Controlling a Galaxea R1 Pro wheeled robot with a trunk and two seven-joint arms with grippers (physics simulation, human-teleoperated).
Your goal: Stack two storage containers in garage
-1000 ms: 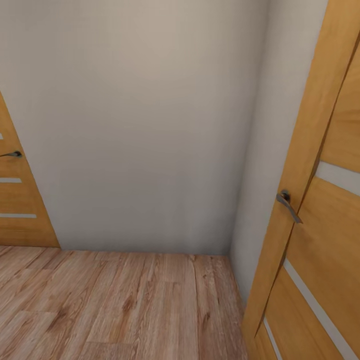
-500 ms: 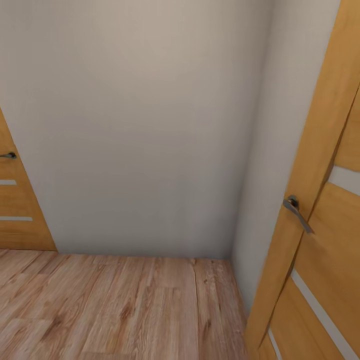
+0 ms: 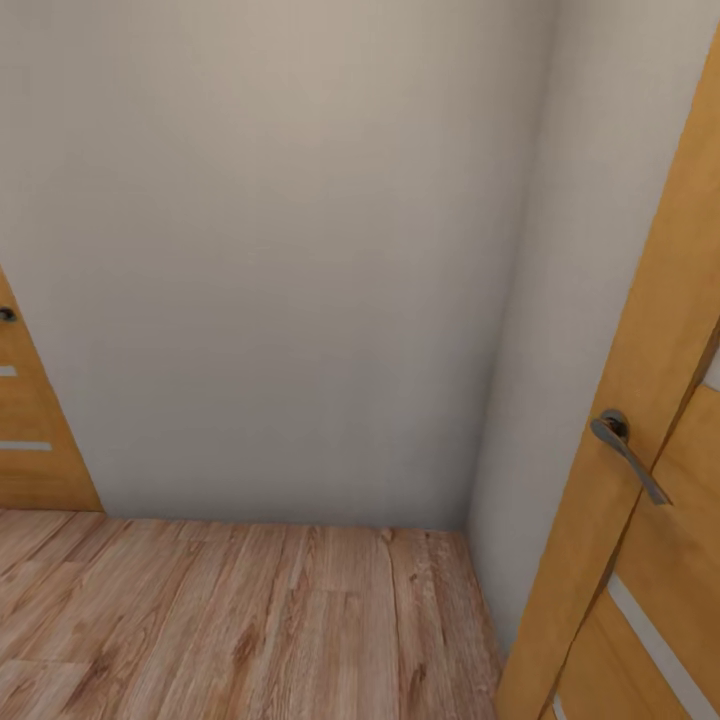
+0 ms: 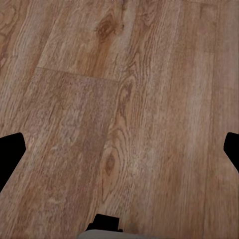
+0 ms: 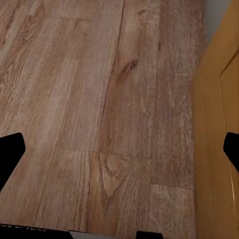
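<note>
A beige wall (image 3: 280,250) fills twelve o'clock above light wood plank floor (image 3: 250,620). A wooden door (image 3: 640,480) with a grey lever handle (image 3: 628,452) stands at three o'clock, another door (image 3: 25,440) at nine. The left gripper (image 4: 119,149) and right gripper (image 5: 119,149) both hang spread wide over bare planks, holding nothing.

Showing matt, knotted, grainy wood planking across the floor (image 3: 250,620), in warm brown with darker streaks and visible board seams. Looking smooth, matt and painted on the pale beige wall (image 3: 280,250). Appearing as smooth honey-coloured wood with faint grain and a soft satin sheen on the right door (image 3: 640,560), inlaid with pale matt strips. Reading as brushed grey metal, dully glinting, on the lever handle (image 3: 628,452). Matching in orange wood finish on the left door (image 3: 30,440).
</note>
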